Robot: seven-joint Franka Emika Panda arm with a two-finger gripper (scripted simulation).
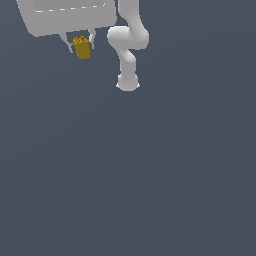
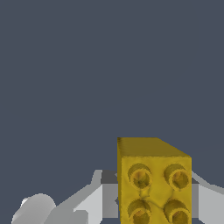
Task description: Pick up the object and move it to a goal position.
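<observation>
The object point(image 1: 82, 48) is a small mustard-yellow brick-like block, held up in the air at the upper left of the exterior view. My white gripper point(image 1: 80, 46) is shut on it, one finger on each side. The wrist view shows the object point(image 2: 153, 181) close up, its studded face turned to the camera, with the grey fingers point(image 2: 101, 199) beside it. No goal marker shows in either view.
The arm's white links and base point(image 1: 127, 82) stand to the exterior view's right of the gripper. A plain dark grey-blue floor point(image 1: 150, 175) fills everything else in view.
</observation>
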